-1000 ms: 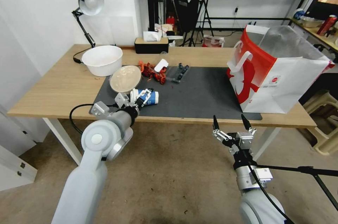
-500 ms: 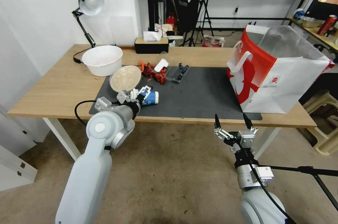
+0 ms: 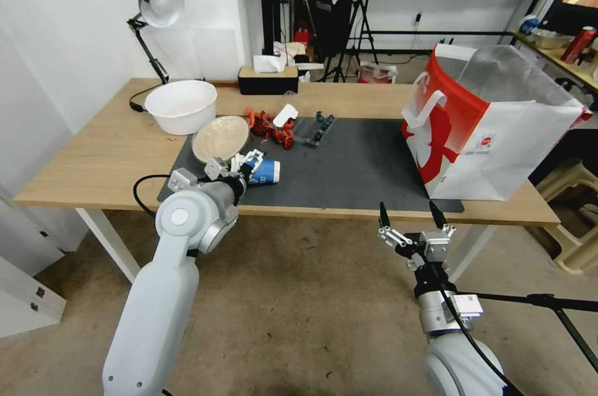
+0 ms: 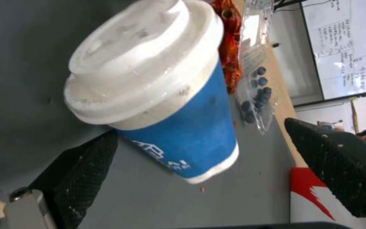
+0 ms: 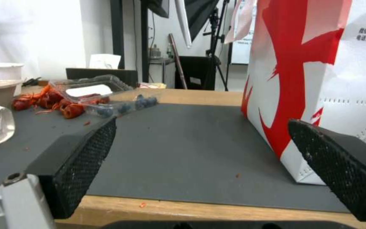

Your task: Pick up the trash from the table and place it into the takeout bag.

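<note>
A white-lidded blue paper cup [image 3: 266, 170] [image 4: 170, 95] lies on its side on the dark grey mat [image 3: 349, 165] near the table's [image 3: 106, 153] front edge. My left gripper [image 3: 251, 162] [image 4: 200, 130] is open, one finger on each side of the cup. A beige bowl [image 3: 220, 138] leans tilted just behind it. Red leftovers [image 3: 271, 125] [image 5: 56, 101] and a clear plastic pack of dark berries [image 3: 314, 128] [image 5: 119, 105] lie farther back. The takeout bag [image 3: 486, 122] [image 5: 318, 79] stands open at the right. My right gripper [image 3: 408, 218] [image 5: 200, 127] hangs open just in front of the front edge.
A white bowl [image 3: 180, 106], a desk lamp [image 3: 156, 7] and a tissue box [image 3: 268, 78] stand along the table's back left. Bare mat lies between the cup and the bag. Stands and shelves fill the room behind.
My left arm has pushed forward and down, bringing its open fingers farther around the blue cup. The right gripper has barely moved and stays open.
</note>
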